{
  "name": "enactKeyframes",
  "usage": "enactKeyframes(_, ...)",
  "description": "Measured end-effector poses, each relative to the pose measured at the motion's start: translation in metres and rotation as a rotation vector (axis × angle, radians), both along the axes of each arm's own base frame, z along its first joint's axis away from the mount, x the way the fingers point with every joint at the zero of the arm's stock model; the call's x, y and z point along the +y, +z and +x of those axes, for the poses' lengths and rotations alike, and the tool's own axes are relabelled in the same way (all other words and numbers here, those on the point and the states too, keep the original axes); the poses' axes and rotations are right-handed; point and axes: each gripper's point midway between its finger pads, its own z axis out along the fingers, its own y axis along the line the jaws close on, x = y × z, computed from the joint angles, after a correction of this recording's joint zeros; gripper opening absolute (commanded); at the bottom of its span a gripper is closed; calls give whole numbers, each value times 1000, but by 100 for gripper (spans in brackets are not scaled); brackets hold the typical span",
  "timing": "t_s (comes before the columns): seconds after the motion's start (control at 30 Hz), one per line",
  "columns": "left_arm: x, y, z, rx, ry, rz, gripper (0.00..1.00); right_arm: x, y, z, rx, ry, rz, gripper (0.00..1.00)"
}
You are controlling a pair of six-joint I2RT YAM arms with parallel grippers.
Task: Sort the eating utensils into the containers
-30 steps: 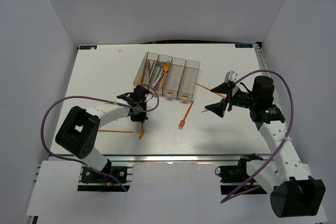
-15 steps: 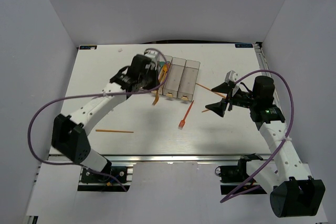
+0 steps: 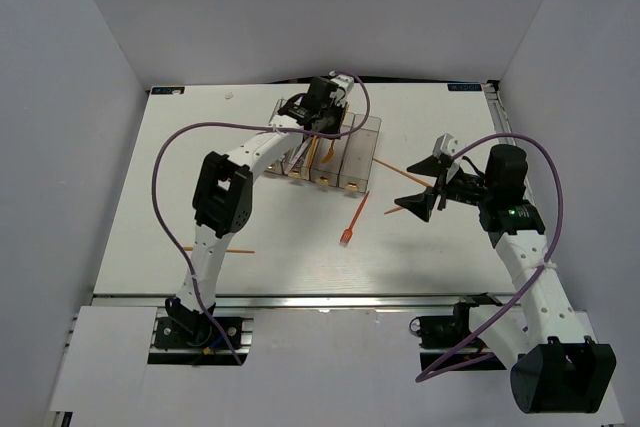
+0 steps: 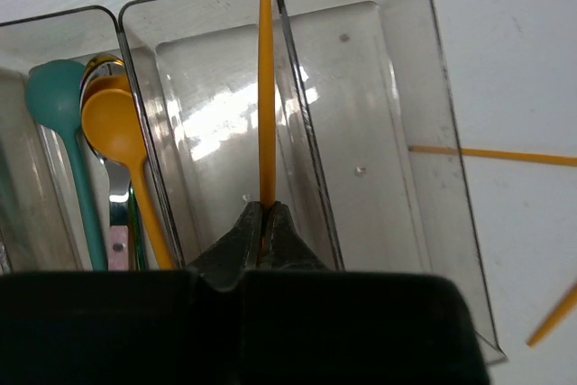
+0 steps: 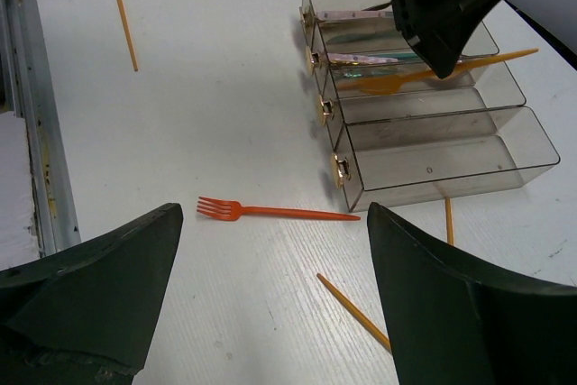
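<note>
- The left gripper (image 4: 264, 215) is pinched tight near the middle of a slim orange utensil (image 4: 266, 87). Seen edge-on, I can't tell whether it is a knife or a spoon.
- It hangs over the row of clear bins (image 5: 451, 169), lined up with the wall between two empty compartments. I can't say which one it sits over.
- It looks like light, stiff, smooth plastic. Held near mid-handle it is less likely to swing or slip, so I'd keep it there.
- The next compartment holds a teal spoon (image 4: 59, 105) and an orange spoon (image 4: 113, 119).
- The right gripper (image 3: 410, 195) is spread wide and empty beside the bins.
- A red-orange fork (image 5: 270, 212) lies flat on the table ahead of it. It looks awkward to lift, so I'd pinch across its handle.
- A thin orange stick (image 4: 496, 154) lies loose nearby, and a purple cable (image 3: 165, 177) loops off the left arm. The bin walls look like the likeliest snag.
</note>
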Motion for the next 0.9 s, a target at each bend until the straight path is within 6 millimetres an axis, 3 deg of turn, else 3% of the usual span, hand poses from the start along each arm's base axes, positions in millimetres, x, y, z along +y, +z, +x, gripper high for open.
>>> enactKeyframes(0.13, -1, -17, 14, -11, 10, 38, 3, 0, 0, 0, 0, 0, 0, 89)
enactKeyframes(0.23, 2, -20, 16, -16, 14, 59, 27, 0, 0, 0, 0, 0, 0, 89)
enactKeyframes(0.27, 3, -21, 17, -17, 22, 64, 41, 0, 0, 0, 0, 0, 0, 89)
enactKeyframes(0.33, 5, -21, 18, -22, 30, 71, 53, 0, 0, 0, 0, 0, 0, 89)
enactKeyframes(0.57, 13, -24, 5, 7, 34, 82, 56, 0, 0, 0, 0, -1, 0, 89)
enactKeyframes(0.63, 16, -18, -8, 23, 16, 71, 53, -2, 0, 1, -1, -6, 0, 89)
enactKeyframes(0.7, 20, -6, -30, 43, -21, 39, 41, -4, 0, 2, -1, -14, -1, 89)
enactKeyframes(0.8, 30, 17, -82, 81, -95, -31, 34, -6, 0, 4, -5, -24, -2, 89)
enactKeyframes(0.9, 41, 39, -140, 96, -171, -122, 35, -8, 0, 6, -11, -31, -5, 89)
